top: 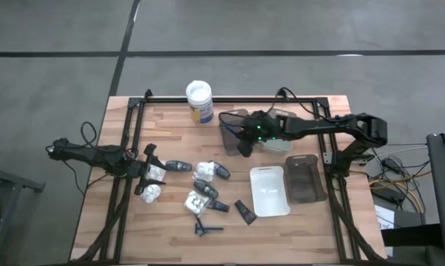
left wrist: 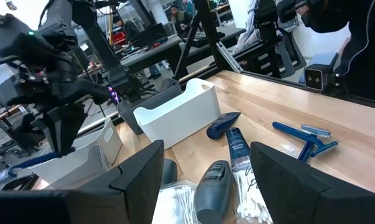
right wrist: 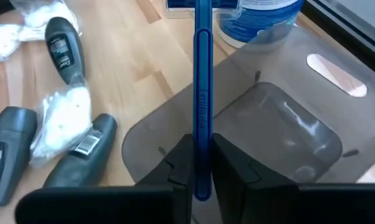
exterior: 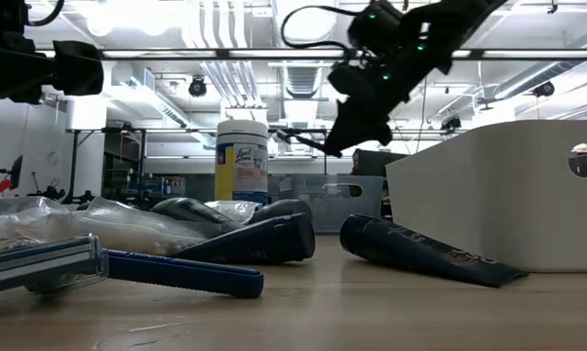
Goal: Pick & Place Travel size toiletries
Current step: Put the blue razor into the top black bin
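One blue razor (right wrist: 200,93) is pinched by its handle between my right gripper's (right wrist: 200,177) fingers, hanging over the smoky grey tray (right wrist: 281,130); I should lower it squarely inside before letting go. Farther off, my left gripper (left wrist: 203,186) waits wide open over the bottles (top: 208,177).

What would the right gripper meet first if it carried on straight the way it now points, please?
Probably the smoky grey tray: the right gripper, shut on a blue razor, points down into it, with the razor's head leading. Depth is unclear.
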Robot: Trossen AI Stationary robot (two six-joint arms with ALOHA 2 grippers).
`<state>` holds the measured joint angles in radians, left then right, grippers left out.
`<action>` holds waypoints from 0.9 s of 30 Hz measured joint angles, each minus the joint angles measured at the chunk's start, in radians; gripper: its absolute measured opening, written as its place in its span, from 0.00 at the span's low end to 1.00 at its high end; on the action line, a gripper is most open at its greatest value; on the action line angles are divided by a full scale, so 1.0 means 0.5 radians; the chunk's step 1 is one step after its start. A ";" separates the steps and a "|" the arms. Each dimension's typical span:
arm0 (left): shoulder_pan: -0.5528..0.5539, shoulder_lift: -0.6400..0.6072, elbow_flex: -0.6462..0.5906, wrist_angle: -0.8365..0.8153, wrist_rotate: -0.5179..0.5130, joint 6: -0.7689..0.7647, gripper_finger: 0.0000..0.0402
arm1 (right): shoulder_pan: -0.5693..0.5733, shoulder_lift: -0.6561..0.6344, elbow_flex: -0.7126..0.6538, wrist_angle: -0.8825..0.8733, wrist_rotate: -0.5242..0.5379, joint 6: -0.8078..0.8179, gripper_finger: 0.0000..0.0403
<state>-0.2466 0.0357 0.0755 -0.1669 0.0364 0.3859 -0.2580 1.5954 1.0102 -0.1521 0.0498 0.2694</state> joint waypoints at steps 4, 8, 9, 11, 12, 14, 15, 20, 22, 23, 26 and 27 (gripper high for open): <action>0.000 0.000 0.000 0.000 0.000 0.000 0.61 | -0.034 0.084 0.115 -0.110 0.005 -0.031 0.09; 0.001 0.000 0.000 -0.001 0.000 0.000 0.61 | -0.082 0.084 0.141 -0.165 0.005 -0.007 0.12; 0.000 0.000 0.000 -0.001 0.000 0.000 0.61 | -0.097 0.072 0.128 -0.169 0.005 0.017 0.12; 0.001 0.000 0.000 -0.001 0.000 0.000 0.61 | -0.126 0.034 0.097 -0.230 0.005 0.086 0.12; 0.000 0.000 0.000 -0.001 0.000 0.000 0.61 | -0.142 0.012 0.086 -0.251 0.005 0.128 0.12; 0.001 0.000 0.000 -0.002 0.000 0.000 0.61 | -0.171 -0.031 0.055 -0.274 0.006 0.222 0.10; 0.000 0.000 0.000 -0.002 0.000 0.000 0.61 | -0.184 -0.049 0.036 -0.277 0.006 0.269 0.10; 0.000 0.000 0.000 -0.003 0.000 0.000 0.61 | -0.198 -0.071 -0.010 -0.285 0.005 0.462 0.09; 0.000 0.000 0.000 -0.002 0.000 0.000 0.61 | -0.196 -0.059 -0.011 -0.294 0.006 0.503 0.10; 0.000 0.000 0.000 -0.002 0.000 0.000 0.61 | -0.196 -0.051 -0.011 -0.296 0.005 0.509 0.11; 0.000 0.000 0.000 -0.002 0.000 0.000 0.61 | -0.196 -0.022 -0.013 -0.311 0.005 0.556 0.13; 0.000 0.000 0.000 -0.003 0.000 0.000 0.61 | -0.197 -0.018 -0.013 -0.312 0.005 0.571 0.13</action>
<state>-0.2466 0.0357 0.0757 -0.1684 0.0366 0.3859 -0.3565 1.5862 1.0039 -0.3082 0.0525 0.5551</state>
